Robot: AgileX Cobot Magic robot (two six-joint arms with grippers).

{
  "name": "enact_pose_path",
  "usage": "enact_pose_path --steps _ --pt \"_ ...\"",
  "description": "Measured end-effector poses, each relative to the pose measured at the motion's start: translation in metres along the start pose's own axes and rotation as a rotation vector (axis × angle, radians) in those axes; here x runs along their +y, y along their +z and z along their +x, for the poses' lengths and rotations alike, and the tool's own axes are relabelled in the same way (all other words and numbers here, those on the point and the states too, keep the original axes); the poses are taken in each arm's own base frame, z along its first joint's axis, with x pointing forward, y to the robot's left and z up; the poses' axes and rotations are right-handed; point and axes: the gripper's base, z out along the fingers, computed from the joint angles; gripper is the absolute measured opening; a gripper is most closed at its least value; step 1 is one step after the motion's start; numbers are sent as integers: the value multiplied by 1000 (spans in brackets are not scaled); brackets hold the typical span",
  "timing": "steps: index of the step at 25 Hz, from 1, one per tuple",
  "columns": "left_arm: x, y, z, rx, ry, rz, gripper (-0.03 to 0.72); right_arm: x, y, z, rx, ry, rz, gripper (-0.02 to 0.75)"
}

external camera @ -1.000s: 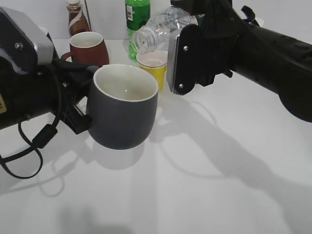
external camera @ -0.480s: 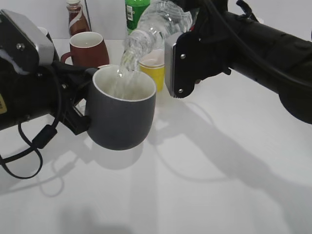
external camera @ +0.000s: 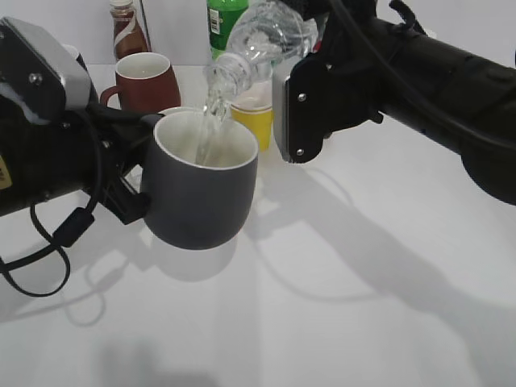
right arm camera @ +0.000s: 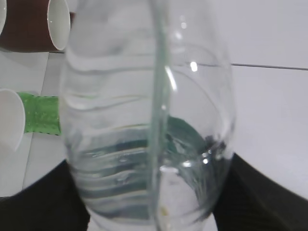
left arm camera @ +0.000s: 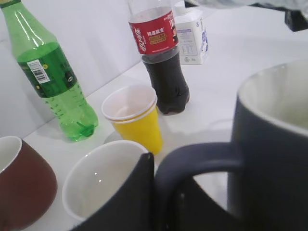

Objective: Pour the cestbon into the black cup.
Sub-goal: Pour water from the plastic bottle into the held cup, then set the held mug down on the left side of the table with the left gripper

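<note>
Pour in progress. The right gripper [external camera: 310,48] is clamping the cestbon [external camera: 262,40] and tilting it neck-down toward the left; a stream of water is falling from its mouth into the black cup [external camera: 201,189]. In the right wrist view the clear ribbed body [right arm camera: 149,120] is filling the frame, with dark gripper parts on both sides at the bottom, so the grip is closed on the bottle.

The left gripper [external camera: 129,189] is holding the black cup by its handle side, off the white table [external camera: 363,306], upright and just below the bottle mouth. The fingers themselves are mostly hidden behind the cup in the exterior view; in the left wrist view a dark finger [left arm camera: 130,202] is sitting against the loop handle [left arm camera: 192,163], with the cup wall [left arm camera: 269,159] on the right. White interior visible, water landing inside.

Behind the cup on the table: a maroon mug [external camera: 145,81], a yellow paper cup [external camera: 254,113] with a white inside, a green bottle [external camera: 226,24] and a red-labelled cola bottle [left arm camera: 163,62]. The left wrist view is also showing a small white carton [left arm camera: 192,36] beside the cola bottle and a white-lined cup [left arm camera: 103,183] just left of the handle. A black cable [external camera: 48,258] is hanging from the left arm.
</note>
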Motion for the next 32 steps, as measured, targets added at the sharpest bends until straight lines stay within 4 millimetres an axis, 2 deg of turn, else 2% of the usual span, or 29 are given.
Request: enact_pose_path --steps 4,10,15,18,21,24,27,32 --pt "0 0 0 0 1 0 34 0 0 0 0 23 2 474" --pt "1 0 -2 -25 -10 -9 34 7 -1 -4 -29 318 -91 474" --pt "8 -1 -4 -55 -21 -37 34 9 -3 -7 -27 785 -157 474" --pt "15 -2 -5 -87 -28 -65 34 -1 -7 -6 -5 1077 -142 474" --pt "32 -6 -4 -110 -68 -147 34 -13 -15 7 80 1281 -104 474" --pt "62 -15 3 -120 -137 -295 34 -11 -20 26 197 1416 -79 474" --pt "93 -27 14 -129 -175 -440 34 0 -29 44 275 1530 -41 474" --pt "131 -34 49 -136 -211 -599 34 26 -46 56 371 1586 -64 474"
